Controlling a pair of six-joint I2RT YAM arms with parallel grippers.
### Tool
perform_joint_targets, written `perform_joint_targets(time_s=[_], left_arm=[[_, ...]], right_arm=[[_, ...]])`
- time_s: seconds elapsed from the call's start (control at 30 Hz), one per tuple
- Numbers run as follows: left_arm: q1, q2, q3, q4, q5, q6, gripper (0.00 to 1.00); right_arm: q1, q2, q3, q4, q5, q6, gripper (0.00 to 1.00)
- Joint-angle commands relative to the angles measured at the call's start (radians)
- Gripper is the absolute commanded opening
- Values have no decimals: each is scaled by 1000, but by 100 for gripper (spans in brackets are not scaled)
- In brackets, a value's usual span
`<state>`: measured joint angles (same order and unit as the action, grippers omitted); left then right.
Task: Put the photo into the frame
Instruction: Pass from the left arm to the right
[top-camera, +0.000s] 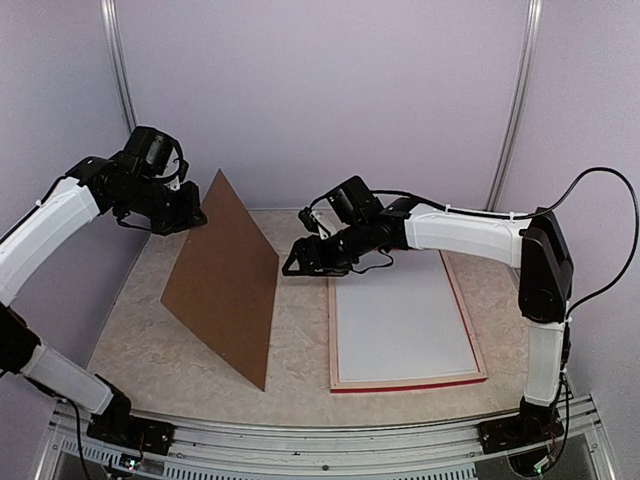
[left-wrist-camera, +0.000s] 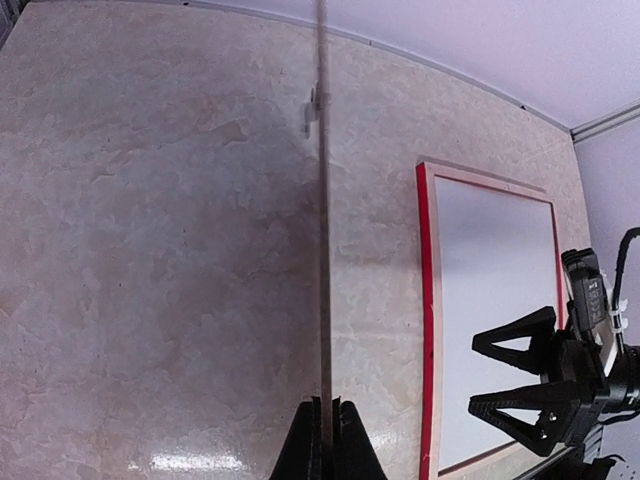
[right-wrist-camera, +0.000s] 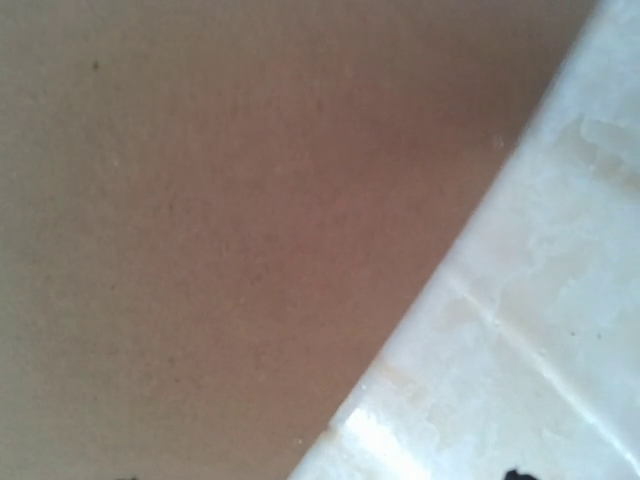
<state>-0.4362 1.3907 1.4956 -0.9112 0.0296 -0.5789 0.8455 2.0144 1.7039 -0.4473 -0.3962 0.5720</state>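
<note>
My left gripper (top-camera: 195, 215) is shut on the top corner of a plain brown board (top-camera: 225, 275), which stands tilted on its lower edge left of centre. In the left wrist view the board (left-wrist-camera: 323, 250) shows edge-on between the closed fingertips of the left gripper (left-wrist-camera: 326, 405). The frame (top-camera: 405, 382) lies flat at the right, its red edge (left-wrist-camera: 425, 300) outward, and a white sheet (top-camera: 400, 320) fills it. My right gripper (top-camera: 298, 258) hovers open and empty between the board and the frame's far left corner. The photo is the brown board in my left gripper.
The beige marbled table (top-camera: 130, 330) carries everything. The right wrist view is filled by the brown board (right-wrist-camera: 200, 230) close up, with table surface (right-wrist-camera: 540, 330) at its lower right. Walls and two metal poles close off the back.
</note>
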Motion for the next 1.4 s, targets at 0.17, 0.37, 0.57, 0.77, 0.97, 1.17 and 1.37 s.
perform_joint_targets(time_s=[0.17,0.37,0.57,0.77,0.97,1.17,1.37], left_arm=[[-46,25,12,33,9,6,11],[-52,5,0,65,42,-19,40],[-55,-32,-23,154,140,-65,54],[-109,-34,-43,228,180,-108,57],[-191,-11,-42,295,178,-133,58],[-250,28,-24,336,179,-136,59],[-275,42,-17,367,189,-120,59]], right_arm=[[-17,-61,-74,49,8,24,77],[-21,-69,-84,54,-1,31,77],[-37,-103,-80,56,-18,42,77],[-54,-129,-49,24,-32,48,78],[-82,-149,-17,30,-86,99,79],[-95,-162,-13,122,-179,193,79],[-94,-198,-59,220,-204,268,79]])
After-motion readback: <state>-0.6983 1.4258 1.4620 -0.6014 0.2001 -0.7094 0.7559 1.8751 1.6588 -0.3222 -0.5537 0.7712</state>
